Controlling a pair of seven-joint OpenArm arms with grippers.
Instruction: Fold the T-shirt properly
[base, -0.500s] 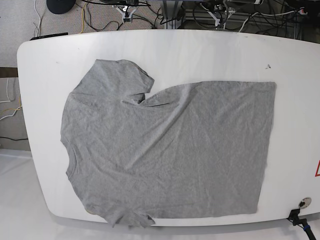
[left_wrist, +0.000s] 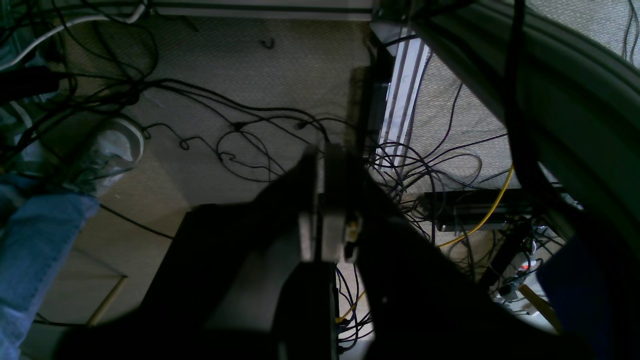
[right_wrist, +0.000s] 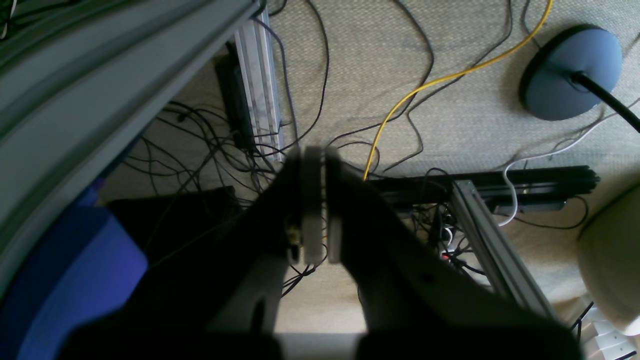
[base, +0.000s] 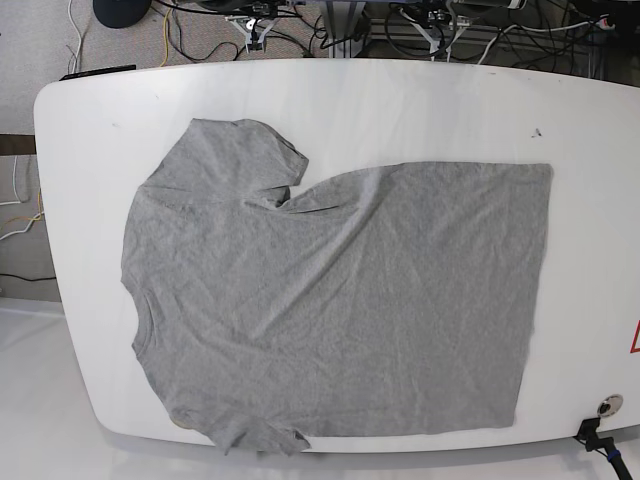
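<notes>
Base view showed the wrinkled heather-grey cotton T-shirt (base: 330, 300) spread flat across the white oval table (base: 420, 100), unfolded. Left gripper (left_wrist: 322, 200) and right gripper (right_wrist: 315, 200) hung pressed together, empty, off the table's edge, likely parked.

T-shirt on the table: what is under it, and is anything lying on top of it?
The heather-grey cotton T-shirt lies spread flat on the white table, with nothing on top. The tabletop shows around it; whatever lies beneath the fabric is covered and cannot be seen.

Grey T-shirt (base: 340, 300) flat on white table (base: 420, 100)
</notes>
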